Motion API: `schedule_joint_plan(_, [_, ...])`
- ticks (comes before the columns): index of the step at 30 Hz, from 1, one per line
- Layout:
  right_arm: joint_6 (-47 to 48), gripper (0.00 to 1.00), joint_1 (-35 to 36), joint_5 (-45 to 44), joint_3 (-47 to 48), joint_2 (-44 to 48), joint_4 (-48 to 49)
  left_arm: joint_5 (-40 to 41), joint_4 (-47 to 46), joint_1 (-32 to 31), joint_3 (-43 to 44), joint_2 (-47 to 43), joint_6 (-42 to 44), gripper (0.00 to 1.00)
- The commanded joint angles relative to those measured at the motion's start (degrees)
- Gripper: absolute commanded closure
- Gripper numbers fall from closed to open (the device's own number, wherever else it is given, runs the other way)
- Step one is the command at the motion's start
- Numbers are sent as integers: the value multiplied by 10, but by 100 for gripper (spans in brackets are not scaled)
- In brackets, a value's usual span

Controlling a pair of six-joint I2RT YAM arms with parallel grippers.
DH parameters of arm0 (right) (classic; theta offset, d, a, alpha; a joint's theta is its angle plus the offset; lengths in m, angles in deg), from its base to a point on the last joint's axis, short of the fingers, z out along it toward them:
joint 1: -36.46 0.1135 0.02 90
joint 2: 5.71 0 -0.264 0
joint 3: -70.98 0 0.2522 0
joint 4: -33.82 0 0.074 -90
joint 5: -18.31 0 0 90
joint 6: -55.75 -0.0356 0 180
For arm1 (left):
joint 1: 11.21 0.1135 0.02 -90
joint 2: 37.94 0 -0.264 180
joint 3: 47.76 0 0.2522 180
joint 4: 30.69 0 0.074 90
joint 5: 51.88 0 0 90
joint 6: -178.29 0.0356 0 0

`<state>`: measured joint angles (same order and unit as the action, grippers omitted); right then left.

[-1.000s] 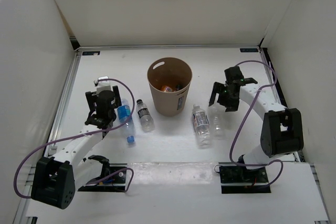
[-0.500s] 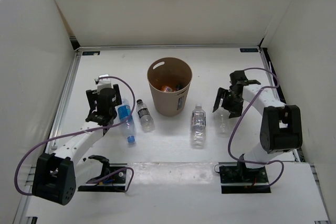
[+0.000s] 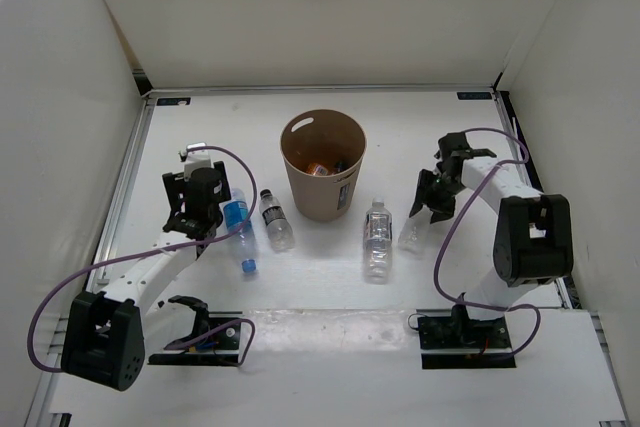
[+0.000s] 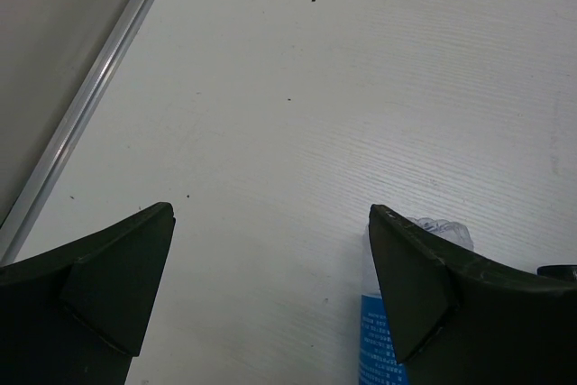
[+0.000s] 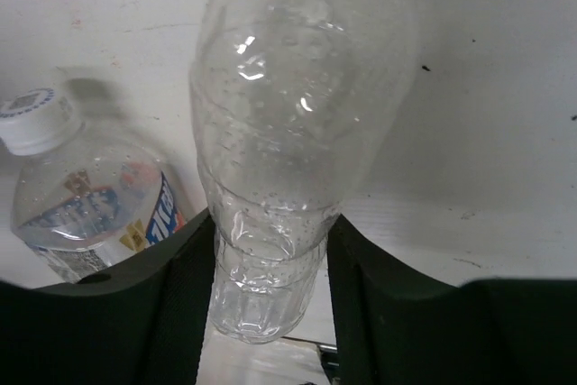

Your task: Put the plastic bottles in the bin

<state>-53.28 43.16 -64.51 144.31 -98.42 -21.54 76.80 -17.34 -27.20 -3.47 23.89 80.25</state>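
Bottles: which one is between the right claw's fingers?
The clear bottle farthest right, no label showing, flanked by the right claw. The white-capped labelled bottle lies beside it; the dark-capped bottle and blue bottle lie left of the bin.

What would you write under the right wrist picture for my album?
Right gripper clamps a clear bottle; a white-capped bottle lies beside it.
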Motion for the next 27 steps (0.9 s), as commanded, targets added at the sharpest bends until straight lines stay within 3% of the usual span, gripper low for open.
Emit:
schedule_joint_plan(1, [8, 54, -29, 34, -4, 16, 14, 11, 1, -3, 16, -9, -8, 0])
schedule_joint_plan(4, [13, 64, -48, 59, -11, 21, 23, 10, 1, -2, 17, -7, -6, 0])
schedule_joint_plan(9, [18, 68, -55, 73, -16, 21, 27, 10, 2, -3, 22, -4, -6, 0])
schedule_joint_plan(10, [18, 73, -53, 70, -13, 20, 24, 10, 2, -3, 21, -2, -6, 0])
schedule_joint_plan(11, [16, 84, -52, 71, -11, 17, 24, 10, 2, -3, 22, -6, -7, 0])
schedule_joint_plan(12, [15, 86, -56, 71, -11, 18, 28, 10, 2, -3, 21, -5, -7, 0])
schedule_joint_plan(17, [13, 100, -121, 169, -40, 32, 62, 11, 1, -3, 22, -5, -8, 0])
schedule_joint_plan(19, [1, 100, -140, 199, -50, 57, 71, 11, 2, -2, 23, -6, -7, 0])
schedule_joint_plan(23, [-34, 100, -107, 117, -39, 169, 54, 12, 2, -4, 23, -4, -9, 0])
schedule_joint_plan(27, [-51, 100, -21, 5, 43, 241, 5, 16, 2, -4, 25, -5, -11, 0])
